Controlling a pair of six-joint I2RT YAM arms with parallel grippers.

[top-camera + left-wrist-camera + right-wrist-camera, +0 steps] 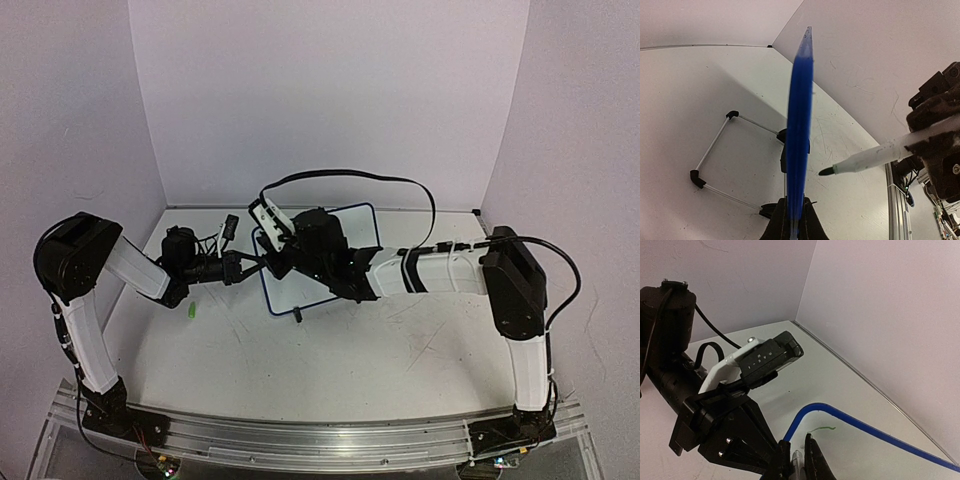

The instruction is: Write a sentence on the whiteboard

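The whiteboard (355, 228) is standing on edge out in the middle of the surface (330, 370), blue frame all round, and it is sitting right between the left jaws. From the left wrist it is showing edge-on as one blue strip rising straight out of the left gripper (795, 215), whose jaws are pinching narrowly on the frame. Of the sentence (821, 428), only one short, faint green stroke is showing, lying on the white face just ahead of the right jaws and just inside the curved blue corner. The right gripper (797, 442) is closing tight on the pen (875, 156), which is poking out beyond its jaws. The green tip is pointing at the board's face and hanging just beside it, with a small gap showing in the left wrist view. On the far side of the board from the pen, a thin wire frame (696, 178) with black corners is lying beside the left jaws. A black clip foot (298, 316) is gripping the board's lower edge, below both sets of jaws in the overhead view. Behind the left jaws, near that arm's wrist, a small green piece (190, 311) is resting on the surface, well apart from the board.
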